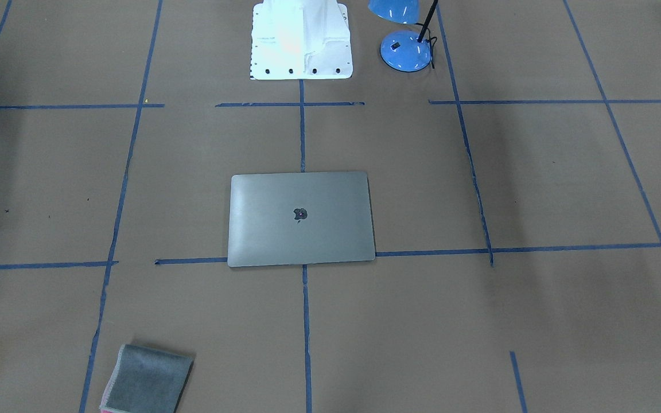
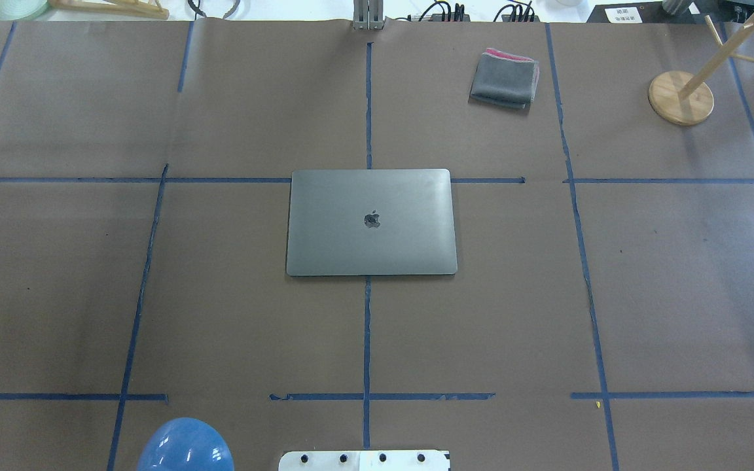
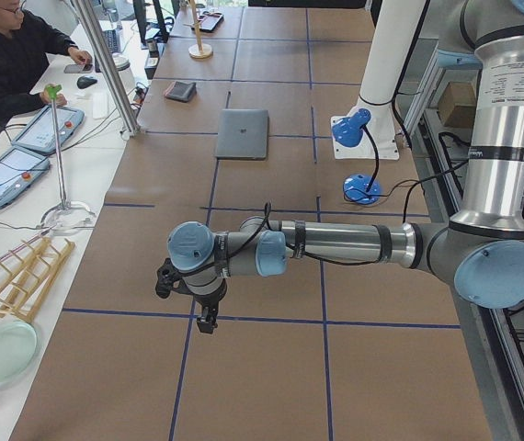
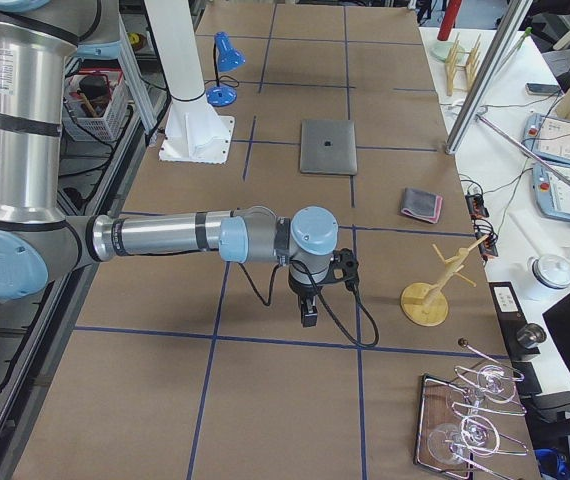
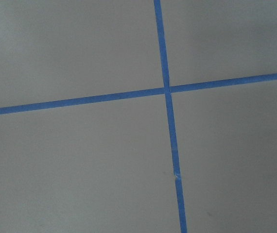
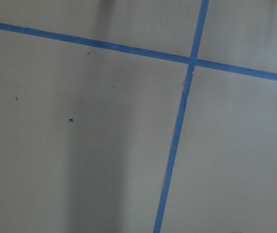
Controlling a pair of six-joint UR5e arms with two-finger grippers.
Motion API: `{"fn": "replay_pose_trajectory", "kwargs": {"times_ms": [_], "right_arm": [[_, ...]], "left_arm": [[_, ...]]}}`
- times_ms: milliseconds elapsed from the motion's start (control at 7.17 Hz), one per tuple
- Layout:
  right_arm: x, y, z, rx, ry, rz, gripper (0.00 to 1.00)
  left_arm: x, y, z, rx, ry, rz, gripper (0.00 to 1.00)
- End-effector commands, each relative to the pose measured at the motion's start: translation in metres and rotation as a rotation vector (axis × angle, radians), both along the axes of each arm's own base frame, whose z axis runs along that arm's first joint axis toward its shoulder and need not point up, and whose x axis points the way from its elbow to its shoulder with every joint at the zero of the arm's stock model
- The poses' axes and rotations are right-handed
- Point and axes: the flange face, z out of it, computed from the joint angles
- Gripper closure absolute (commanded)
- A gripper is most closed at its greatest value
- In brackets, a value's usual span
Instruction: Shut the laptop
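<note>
The space-grey laptop [image 1: 284, 235] lies flat in the middle of the table with its lid down and the dark apple logo facing up. It also shows in the overhead view [image 2: 344, 245] and both side views [image 3: 243, 133] [image 4: 327, 146]. My left gripper [image 3: 205, 317] hangs over the table far from the laptop, toward the table's left end. My right gripper [image 4: 308, 315] hangs over the right end. Both show only in the side views, so I cannot tell whether they are open or shut. The wrist views show only brown paper and blue tape.
A folded grey cloth [image 2: 504, 78] lies at the far right of centre. A blue desk lamp [image 1: 405, 51] stands by the white robot base [image 1: 300, 40]. A wooden stand [image 2: 680, 98] is at the far right. An operator [image 3: 14, 55] sits beside the table.
</note>
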Motion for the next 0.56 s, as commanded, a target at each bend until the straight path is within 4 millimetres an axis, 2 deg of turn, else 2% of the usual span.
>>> {"fn": "replay_pose_trajectory", "kwargs": {"times_ms": [0, 140, 419], "right_arm": [[0.011, 0.004, 0.025, -0.058, -0.002, 0.029, 0.0], [0.014, 0.005, 0.034, -0.082, -0.002, 0.04, 0.0], [0.021, 0.008, 0.04, -0.096, -0.005, 0.059, 0.0]], "left_arm": [[0.0, 0.003, -0.004, -0.008, 0.001, -0.013, 0.0], [0.0, 0.003, -0.005, -0.006, 0.001, -0.013, 0.0], [0.001, 0.003, -0.005, -0.005, -0.001, -0.012, 0.0]]}}
